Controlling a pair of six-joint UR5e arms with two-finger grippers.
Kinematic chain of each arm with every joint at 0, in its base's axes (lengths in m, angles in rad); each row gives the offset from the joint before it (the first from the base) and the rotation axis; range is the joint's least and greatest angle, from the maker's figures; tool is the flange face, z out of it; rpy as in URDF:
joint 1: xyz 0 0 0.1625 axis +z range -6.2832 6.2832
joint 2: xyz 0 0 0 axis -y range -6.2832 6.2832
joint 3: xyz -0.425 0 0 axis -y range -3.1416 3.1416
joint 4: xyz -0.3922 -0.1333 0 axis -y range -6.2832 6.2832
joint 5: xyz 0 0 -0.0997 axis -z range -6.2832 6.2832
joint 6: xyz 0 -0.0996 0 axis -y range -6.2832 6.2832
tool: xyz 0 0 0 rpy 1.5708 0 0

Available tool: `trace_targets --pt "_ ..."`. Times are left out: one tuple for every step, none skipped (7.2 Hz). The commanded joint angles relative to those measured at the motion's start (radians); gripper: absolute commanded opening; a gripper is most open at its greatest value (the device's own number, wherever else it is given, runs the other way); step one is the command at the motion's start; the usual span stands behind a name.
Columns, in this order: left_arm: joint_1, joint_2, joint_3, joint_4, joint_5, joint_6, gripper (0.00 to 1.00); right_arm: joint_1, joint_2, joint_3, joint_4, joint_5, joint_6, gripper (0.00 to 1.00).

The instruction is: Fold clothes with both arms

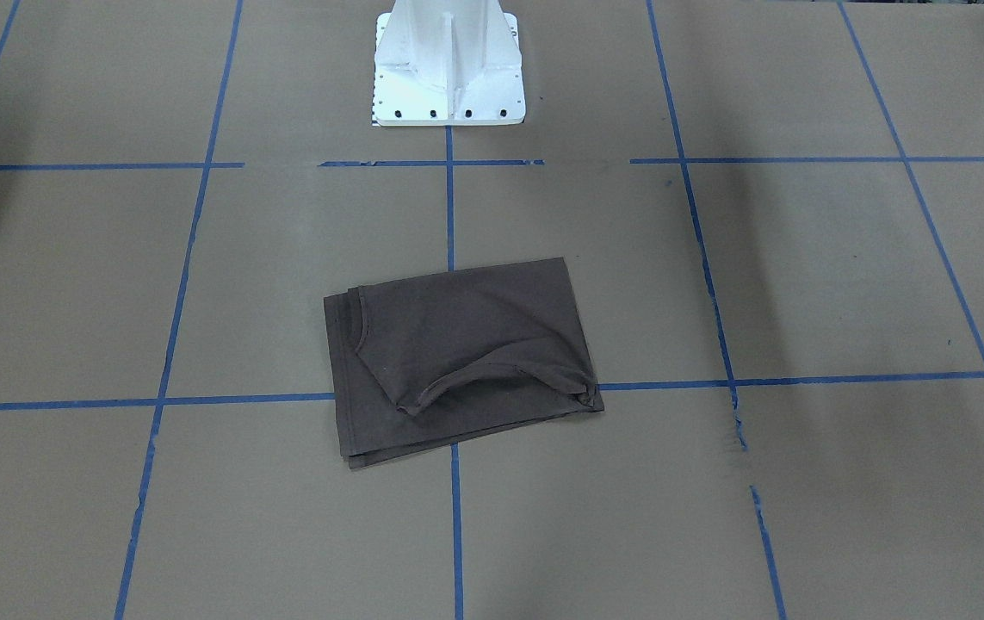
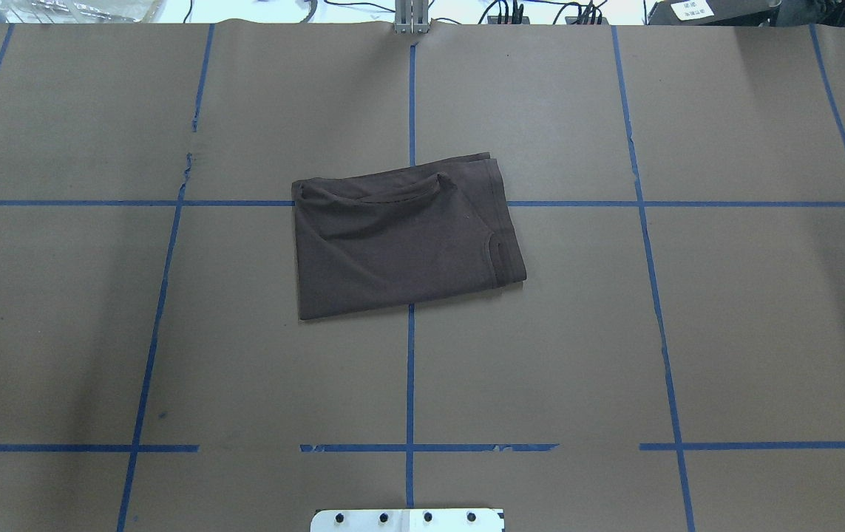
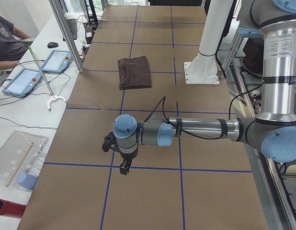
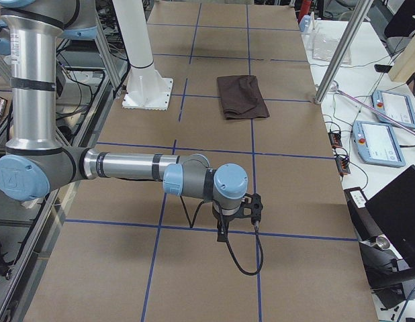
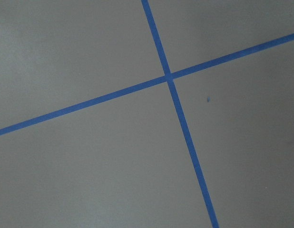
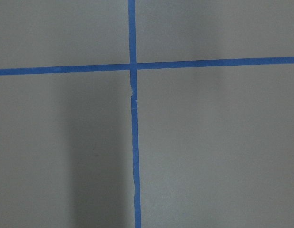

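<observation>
The clothes (image 1: 457, 353) are one dark brown-grey T-shirt folded into a flat rectangle at the table's middle, collar curve showing on top. It also shows from overhead (image 2: 400, 244) and in both side views (image 3: 134, 72) (image 4: 241, 96). My left gripper (image 3: 124, 168) hangs over bare paper far from the shirt, near the table's left end. My right gripper (image 4: 221, 235) hangs likewise near the right end. I cannot tell whether either is open or shut. Both wrist views show only brown paper and blue tape lines.
The white pedestal base (image 1: 448, 69) stands behind the shirt. Blue tape lines (image 2: 410, 369) grid the brown paper table. A side bench holds teach pendants (image 3: 21, 81) (image 4: 382, 142), a seated person (image 3: 6, 38) and a metal post (image 3: 66, 33).
</observation>
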Motion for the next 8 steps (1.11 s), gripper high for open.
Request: trace_targets --pt "-0.006 0.001 -0.003 -0.001 -0.001 -0.032 1.0 0.001 0.002 0.011 0.04 -0.002 0.094 1.0" --pt "-0.006 -0.001 -0.006 -0.006 -0.004 -0.113 1.0 -0.004 0.005 0.012 0.049 -0.005 0.104 1.0" --pt "-0.006 -0.003 -0.008 -0.006 -0.005 -0.141 1.0 -0.007 0.005 0.009 0.052 -0.006 0.109 1.0" --pt "-0.006 -0.003 -0.006 -0.004 -0.005 -0.184 1.0 -0.007 0.005 0.009 0.054 -0.006 0.109 1.0" --pt "-0.006 -0.003 -0.008 -0.006 -0.007 -0.251 1.0 -0.007 0.005 0.009 0.054 -0.006 0.109 1.0" --pt "-0.006 -0.001 -0.008 -0.006 -0.007 -0.27 1.0 -0.007 0.007 0.009 0.054 -0.005 0.109 1.0" --pt "-0.006 -0.001 -0.008 -0.006 -0.007 -0.273 1.0 -0.007 0.008 0.011 0.054 -0.005 0.107 1.0" --pt "-0.006 -0.001 -0.008 -0.004 -0.007 -0.273 1.0 -0.005 0.01 0.011 0.054 -0.003 0.107 1.0"
